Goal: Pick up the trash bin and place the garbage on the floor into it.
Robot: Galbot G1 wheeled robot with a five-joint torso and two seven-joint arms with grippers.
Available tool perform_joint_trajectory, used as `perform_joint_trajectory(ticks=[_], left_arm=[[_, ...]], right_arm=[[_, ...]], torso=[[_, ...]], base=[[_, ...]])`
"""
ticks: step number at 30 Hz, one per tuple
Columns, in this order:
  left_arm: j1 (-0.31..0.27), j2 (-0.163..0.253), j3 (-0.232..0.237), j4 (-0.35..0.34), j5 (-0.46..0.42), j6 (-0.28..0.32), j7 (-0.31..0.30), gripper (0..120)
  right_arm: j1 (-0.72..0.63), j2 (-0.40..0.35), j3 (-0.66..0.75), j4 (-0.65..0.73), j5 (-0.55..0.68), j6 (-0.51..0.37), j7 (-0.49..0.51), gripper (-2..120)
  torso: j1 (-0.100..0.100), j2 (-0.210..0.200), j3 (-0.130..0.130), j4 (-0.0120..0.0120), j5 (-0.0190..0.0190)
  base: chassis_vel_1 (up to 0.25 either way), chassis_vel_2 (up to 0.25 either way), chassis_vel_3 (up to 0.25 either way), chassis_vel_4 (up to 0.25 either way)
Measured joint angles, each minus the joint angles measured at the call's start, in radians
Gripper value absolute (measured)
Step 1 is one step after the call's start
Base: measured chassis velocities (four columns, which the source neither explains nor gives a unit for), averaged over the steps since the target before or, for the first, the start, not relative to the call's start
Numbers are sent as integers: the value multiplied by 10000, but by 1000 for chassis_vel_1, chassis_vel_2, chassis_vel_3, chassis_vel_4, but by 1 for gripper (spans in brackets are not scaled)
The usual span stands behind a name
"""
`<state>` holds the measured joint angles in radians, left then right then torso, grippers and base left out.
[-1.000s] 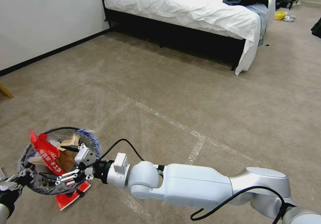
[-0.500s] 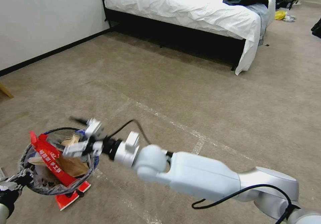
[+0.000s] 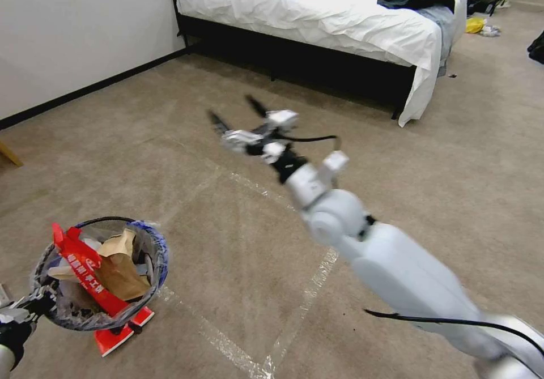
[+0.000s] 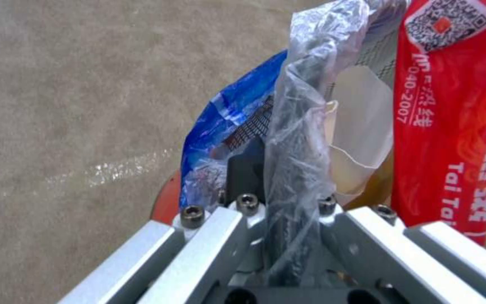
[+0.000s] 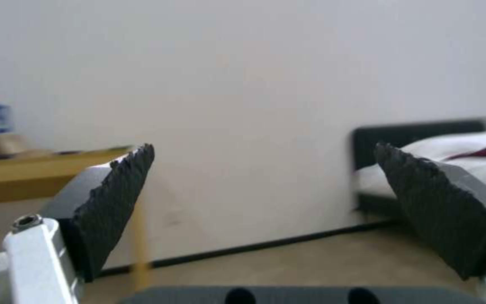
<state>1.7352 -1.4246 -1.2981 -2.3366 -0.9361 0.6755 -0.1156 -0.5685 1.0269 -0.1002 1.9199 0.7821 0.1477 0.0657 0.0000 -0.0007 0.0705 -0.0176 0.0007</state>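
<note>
The trash bin (image 3: pixel 68 311) hangs at the lower left of the head view, its black rim and clear liner on top and its dark mesh wall (image 4: pixel 164 202) below. Garbage sticks out of it: a long red wrapper (image 3: pixel 85 271), brown paper (image 3: pixel 122 271) and a blue wrapper (image 4: pixel 226 114). My left gripper (image 3: pixel 31 305) is shut on the near rim (image 4: pixel 293 126), with liner bunched between its jaws. My right gripper (image 3: pixel 235 119) is raised over bare floor (image 3: pixel 238 243), far from the bin. It is open with nothing between its black pads (image 5: pixel 116 198).
A bed (image 3: pixel 340 22) with white sheets and dark clothes stands ahead. The white wall (image 3: pixel 68 28) runs along the left. Small yellow and white items (image 3: pixel 480 26) lie on the carpet past the bed's right end. Tape lines (image 3: pixel 317 271) cross the floor.
My right gripper has left the bin's mouth and swung up and forward toward the bed, staying open. The bin and the left gripper have not moved.
</note>
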Motion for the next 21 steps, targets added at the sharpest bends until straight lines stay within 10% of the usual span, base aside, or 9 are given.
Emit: perform_joint_trajectory(ticks=[9,21], left_arm=[[-230,-53,2,-128,-83,-45,69,1],[-194,-358,2,-370,191,-206,380,1]], right_arm=[[-3056,-505,4489,1129,-1452,138,752,98],[-5002,-221,6965,1156,-2848,785,1223,98]], torso=[[0,0,-1,-4,-1],[-1,0,-1,-2,-3]], base=[[0,0,0,0],[0,0,0,0]])
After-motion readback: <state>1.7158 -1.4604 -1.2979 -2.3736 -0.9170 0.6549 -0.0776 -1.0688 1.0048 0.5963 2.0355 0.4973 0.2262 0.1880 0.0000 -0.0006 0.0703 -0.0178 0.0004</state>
